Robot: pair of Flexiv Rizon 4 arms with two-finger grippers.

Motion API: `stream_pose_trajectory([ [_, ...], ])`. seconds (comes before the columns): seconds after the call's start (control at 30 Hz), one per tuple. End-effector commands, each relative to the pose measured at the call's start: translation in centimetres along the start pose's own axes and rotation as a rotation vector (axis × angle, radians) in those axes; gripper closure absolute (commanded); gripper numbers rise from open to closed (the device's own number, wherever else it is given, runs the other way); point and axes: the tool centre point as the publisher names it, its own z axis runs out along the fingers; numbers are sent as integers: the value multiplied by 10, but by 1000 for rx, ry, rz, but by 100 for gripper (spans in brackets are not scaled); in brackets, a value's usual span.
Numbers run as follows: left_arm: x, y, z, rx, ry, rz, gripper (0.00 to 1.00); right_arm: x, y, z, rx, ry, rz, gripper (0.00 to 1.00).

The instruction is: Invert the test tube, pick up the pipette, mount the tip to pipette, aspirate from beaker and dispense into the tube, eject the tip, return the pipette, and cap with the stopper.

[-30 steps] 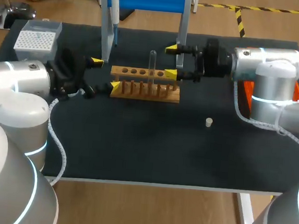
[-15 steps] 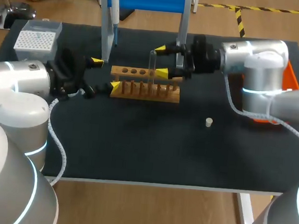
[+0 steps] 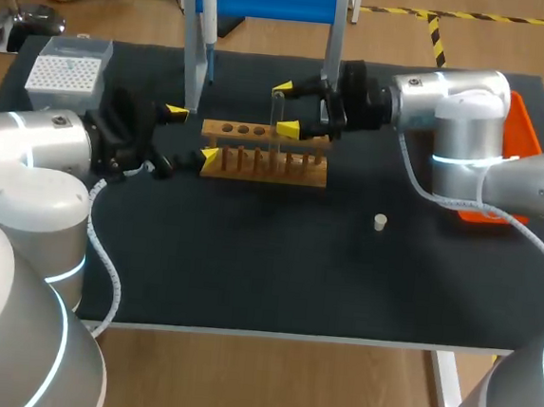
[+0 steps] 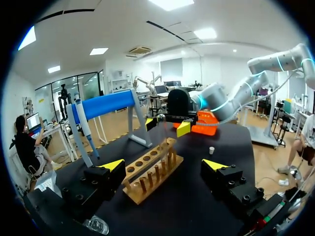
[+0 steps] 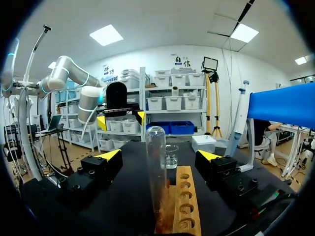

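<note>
Advancing leftward, the right gripper (image 3: 285,108) had come, spread, around the upright test tube (image 5: 156,162) to grip it for inverting, while the left gripper (image 3: 192,134) hung spread at the rack's (image 3: 256,169) end.

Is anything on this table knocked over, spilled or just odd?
Nothing spilled. The test tube stands on the wooden rack with its rounded end up, and a small stopper sits alone on the mat.

Silver arms (image 3: 466,111), cyan rings (image 3: 468,164), white cables (image 3: 107,258), yellow fingertips (image 3: 288,129)
</note>
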Motion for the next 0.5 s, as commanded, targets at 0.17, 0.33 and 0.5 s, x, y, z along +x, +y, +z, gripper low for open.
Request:
stream_pose_trajectory([
  [0.17, 0, 3, -2, 10, 2, 2, 0, -3, -2, 6, -7, 6, 0, 0],
  [0.33, 0, 3, -2, 10, 2, 2, 0, -2, -2, 8, -11, -1, 1, 0],
  [0.5, 0, 3, -2, 10, 2, 2, 0, -2, -2, 9, -17, -1, 2, 57],
])
